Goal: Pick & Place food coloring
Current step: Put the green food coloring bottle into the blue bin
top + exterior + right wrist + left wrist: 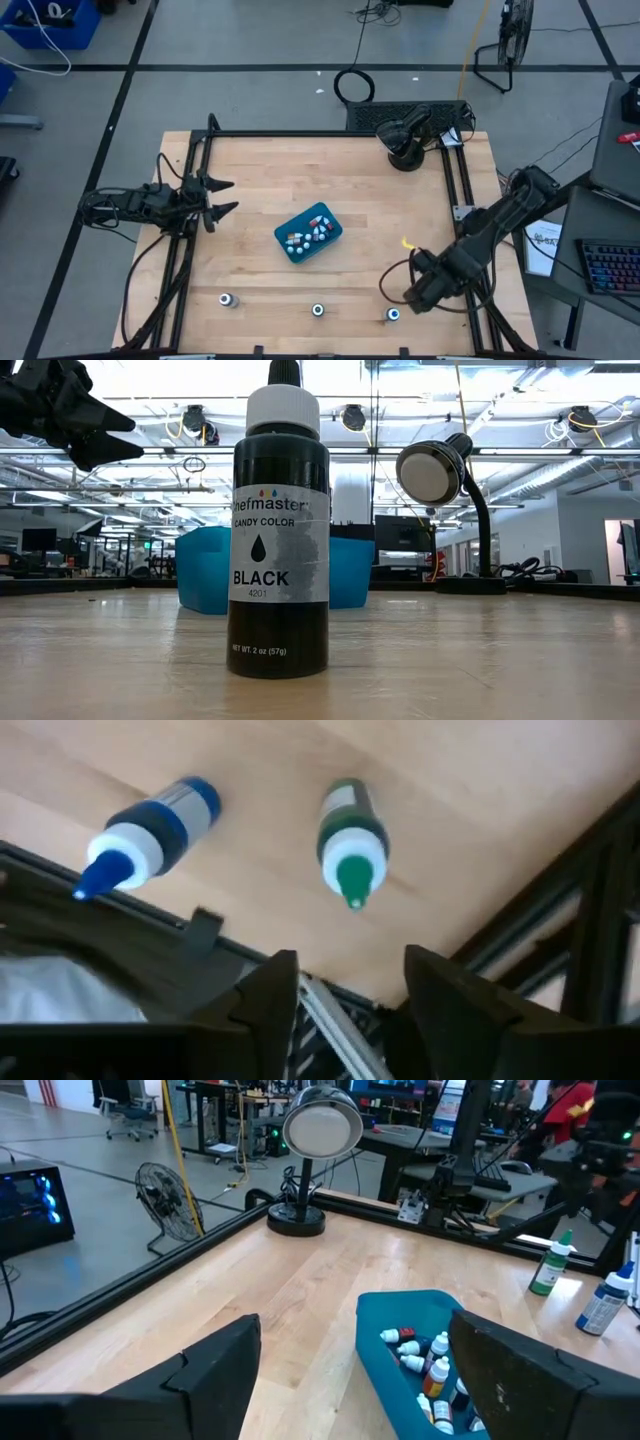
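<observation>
Here, right hand (340, 995) low at bench's near right corner, fingers apart, empty. Just ahead of it: green bottle (346, 842) upright, cap toward wrist camera; blue bottle (150, 833) beside that. In high view hand sits just beside one bottle (393, 314); two more (318, 310) stand along near edge. Tray (330, 238) mid-bench, small bottles inside. Left hand (215, 198) fingers apart, waits at left edge, farther off. Right arm nearer; approach likely from above, along bottle's upright axis.
</observation>
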You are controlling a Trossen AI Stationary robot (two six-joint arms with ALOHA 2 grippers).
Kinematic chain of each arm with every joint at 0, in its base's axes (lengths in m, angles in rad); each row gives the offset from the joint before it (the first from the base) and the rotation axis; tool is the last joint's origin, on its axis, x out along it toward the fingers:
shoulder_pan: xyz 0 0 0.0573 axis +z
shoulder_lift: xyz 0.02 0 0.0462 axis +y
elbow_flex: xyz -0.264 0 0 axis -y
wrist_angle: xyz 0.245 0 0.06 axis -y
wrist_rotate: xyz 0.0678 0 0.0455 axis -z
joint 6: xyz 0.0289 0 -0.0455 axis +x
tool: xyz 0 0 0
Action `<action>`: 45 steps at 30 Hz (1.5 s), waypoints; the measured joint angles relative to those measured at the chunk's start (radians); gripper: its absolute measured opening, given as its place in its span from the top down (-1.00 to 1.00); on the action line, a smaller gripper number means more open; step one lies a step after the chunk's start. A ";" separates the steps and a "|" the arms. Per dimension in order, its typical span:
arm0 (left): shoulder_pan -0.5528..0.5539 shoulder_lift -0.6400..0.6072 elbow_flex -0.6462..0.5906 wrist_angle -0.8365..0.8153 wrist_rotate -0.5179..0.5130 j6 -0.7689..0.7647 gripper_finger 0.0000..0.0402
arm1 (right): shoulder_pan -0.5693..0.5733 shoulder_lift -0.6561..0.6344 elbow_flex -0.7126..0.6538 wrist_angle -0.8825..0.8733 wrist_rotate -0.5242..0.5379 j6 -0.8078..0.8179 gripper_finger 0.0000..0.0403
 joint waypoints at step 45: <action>0.000 0.000 0.000 0.000 0.000 0.000 -0.59 | 0.028 -0.002 -0.383 0.482 0.117 0.028 0.03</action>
